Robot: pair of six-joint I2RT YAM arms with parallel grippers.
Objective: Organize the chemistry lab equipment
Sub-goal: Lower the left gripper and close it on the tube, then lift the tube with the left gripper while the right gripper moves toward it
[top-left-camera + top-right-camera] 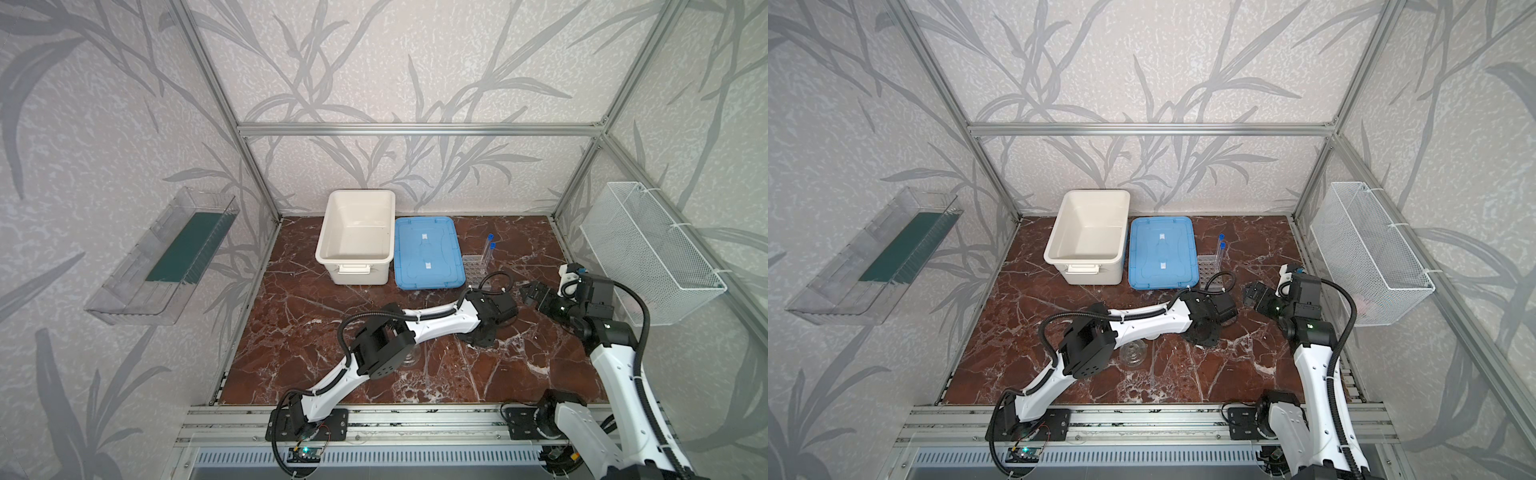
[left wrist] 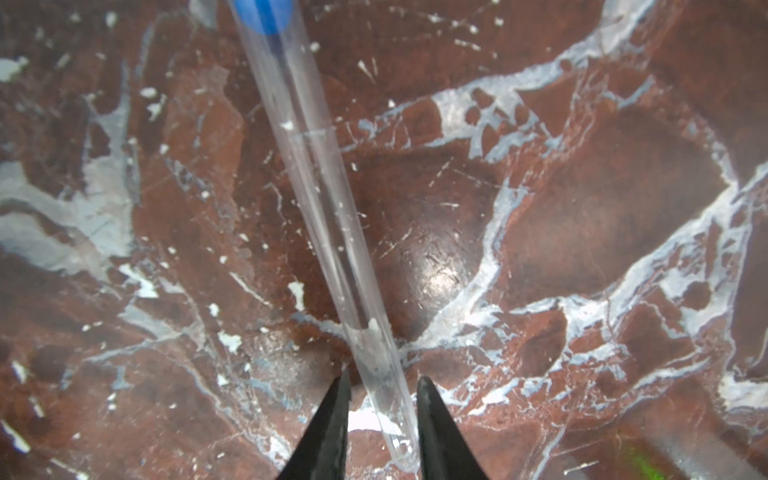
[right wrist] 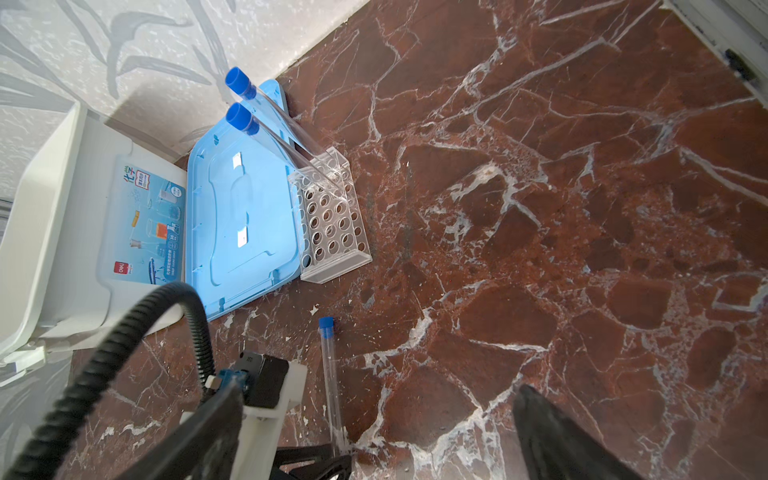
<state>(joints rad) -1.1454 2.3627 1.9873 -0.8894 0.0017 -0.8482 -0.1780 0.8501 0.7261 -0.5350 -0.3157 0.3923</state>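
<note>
**Top views.** The left hand is tipped down onto the bench, right of centre and in front of the clear rack. Its jaws and the tube are hidden under the wrist. The right hand is held just beside it, spread wide and empty.

**Left wrist view.** The loose test tube is seen flat on the bench between the fingers. The jaws are part-closed, with one side at the glass and a gap on the other. No clamp is shown. The long axis runs straight away from the hand, with the blue cap farthest.

**Right wrist view.** The cap is pointed toward the rack and the blue lid. Two racked tubes are leaning in the far corner.

**Step judged: closing on the tube.** Slow, centred closing is advised so that the tube is not rolled. A hold this near the rounded end is judged poor for insertion.
</note>
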